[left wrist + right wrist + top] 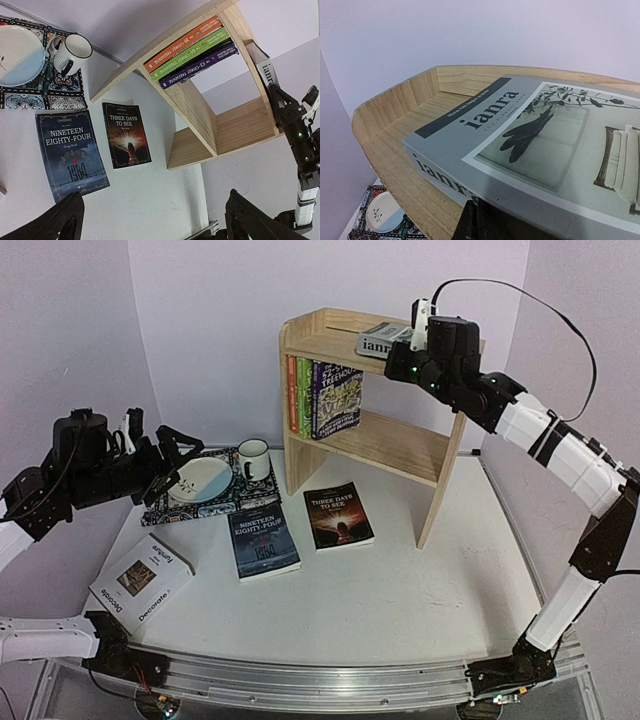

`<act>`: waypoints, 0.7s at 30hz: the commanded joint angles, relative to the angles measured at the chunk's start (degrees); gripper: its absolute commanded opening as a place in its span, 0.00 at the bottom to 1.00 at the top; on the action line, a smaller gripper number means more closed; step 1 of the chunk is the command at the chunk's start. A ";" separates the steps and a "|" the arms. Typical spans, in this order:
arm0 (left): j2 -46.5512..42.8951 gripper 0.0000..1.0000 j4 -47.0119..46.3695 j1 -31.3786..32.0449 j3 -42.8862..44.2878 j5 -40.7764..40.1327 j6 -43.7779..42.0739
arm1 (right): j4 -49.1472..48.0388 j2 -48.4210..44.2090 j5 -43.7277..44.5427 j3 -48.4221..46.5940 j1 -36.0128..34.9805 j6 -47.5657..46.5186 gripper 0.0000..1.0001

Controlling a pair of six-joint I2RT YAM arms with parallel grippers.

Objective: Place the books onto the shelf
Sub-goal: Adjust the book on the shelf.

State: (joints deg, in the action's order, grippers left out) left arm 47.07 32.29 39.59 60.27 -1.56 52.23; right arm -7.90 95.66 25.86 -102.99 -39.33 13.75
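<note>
Right gripper (477, 220) is pinched shut, holding nothing, right at the near edge of the grey "ianra" book (530, 145). That book lies flat on top of the shelf (440, 455). My right arm reaches up high, bent at the elbow. Left gripper (172, 465) hangs wide open over the placemat (215, 502) — arm low, off to the left.

Right arm (560, 450): white shells, black joint housings, green status lights (413, 371) near the wrist. Thin black cable (560, 315) arcs off it; white camera block (424, 320) on top. Left arm (75, 475): same black-and-white scheme, bulky black wrist. Left pincer fingers (57, 222): matte black, wedge-shaped.
</note>
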 commanded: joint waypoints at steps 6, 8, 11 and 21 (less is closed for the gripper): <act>-1.06 1.00 -2.41 -0.11 0.01 0.07 -1.43 | -6.69 1.16 8.86 -0.69 0.22 1.85 0.00; -1.08 1.00 -2.42 -0.13 0.02 -0.04 -1.46 | -6.69 1.00 5.36 -0.58 0.21 1.20 0.00; -0.93 1.00 -2.41 -0.11 0.10 -0.05 -1.61 | -6.73 0.13 -2.09 0.25 0.22 0.63 0.00; 0.05 1.00 -2.41 -0.13 0.47 1.20 -2.33 | -6.87 -4.86 -13.42 5.45 0.22 4.09 0.01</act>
State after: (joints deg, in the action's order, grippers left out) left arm 46.85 32.27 39.59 60.27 -1.15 51.15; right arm -12.18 94.99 17.00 -99.42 -39.24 15.72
